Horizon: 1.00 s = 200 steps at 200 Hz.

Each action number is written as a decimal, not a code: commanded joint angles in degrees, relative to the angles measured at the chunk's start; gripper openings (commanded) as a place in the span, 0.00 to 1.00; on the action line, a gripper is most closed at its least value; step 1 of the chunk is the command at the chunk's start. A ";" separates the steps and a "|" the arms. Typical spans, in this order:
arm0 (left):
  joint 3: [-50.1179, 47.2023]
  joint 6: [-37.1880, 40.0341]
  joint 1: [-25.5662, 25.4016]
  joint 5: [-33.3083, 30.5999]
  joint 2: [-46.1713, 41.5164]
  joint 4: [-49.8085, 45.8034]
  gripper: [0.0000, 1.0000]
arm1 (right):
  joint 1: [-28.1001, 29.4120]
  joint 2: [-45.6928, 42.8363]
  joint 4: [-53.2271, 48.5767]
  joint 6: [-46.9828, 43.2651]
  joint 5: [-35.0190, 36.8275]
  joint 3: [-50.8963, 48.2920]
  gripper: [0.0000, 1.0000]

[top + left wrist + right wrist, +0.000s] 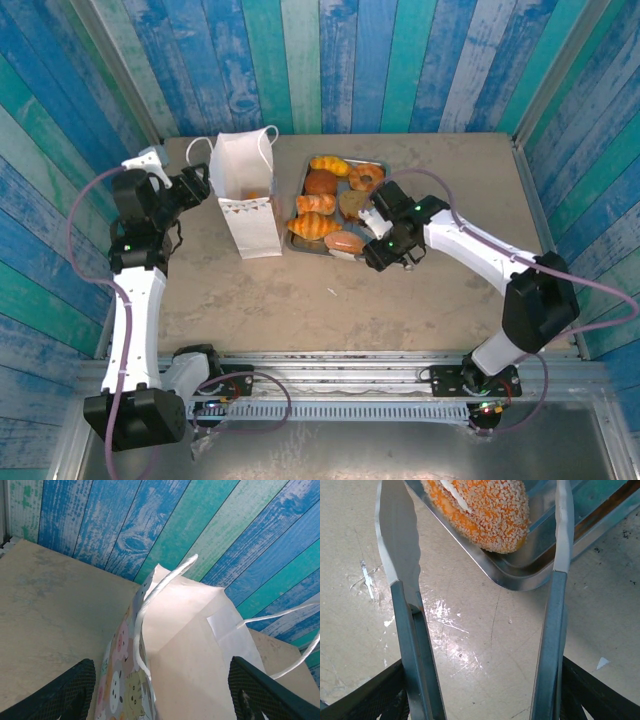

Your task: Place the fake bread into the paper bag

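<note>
The white paper bag (245, 195) stands upright and open at the back left, with an orange piece of bread (256, 194) showing inside it. Several pieces of fake bread lie on the metal tray (297, 245): croissants (315, 225), a round bun (320, 181) and a ring doughnut (366, 177). My left gripper (200, 185) is open at the bag's left side; the paper bag (195, 645) stands beyond its fingers (65, 695). My right gripper (485, 690) holds metal tongs (402, 605), whose open arms flank a crumbed orange bun (490, 510) at the tray's corner (530, 575).
Blue and green plank walls close in the table on three sides. The bag's cord handles (150, 595) loop up over its mouth. Bare table (330, 300) lies in front of the tray and bag.
</note>
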 commanded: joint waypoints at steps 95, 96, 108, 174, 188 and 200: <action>1.00 0.55 0.28 -2.10 -1.90 -1.34 0.73 | -0.28 -0.68 1.16 -0.95 0.06 -0.42 0.52; 1.00 0.56 0.29 -2.08 -1.95 -1.34 0.73 | -0.26 -0.73 1.12 -0.97 0.13 -0.46 0.52; 1.13 0.31 0.27 -1.99 -2.38 -1.25 0.73 | -0.29 -1.87 1.39 -0.99 0.96 -0.93 0.49; 1.79 -3.56 0.29 -3.27 -4.66 -1.11 0.79 | -0.32 -9.03 1.75 -0.95 3.45 -1.26 0.38; 1.57 -4.43 0.30 -3.61 -5.31 -0.53 0.80 | -0.28 -10.92 1.78 -0.56 3.93 -0.33 0.37; 1.12 -5.15 0.30 -4.18 -5.67 -0.12 0.80 | -0.25 -12.46 1.76 -0.26 4.08 0.92 0.36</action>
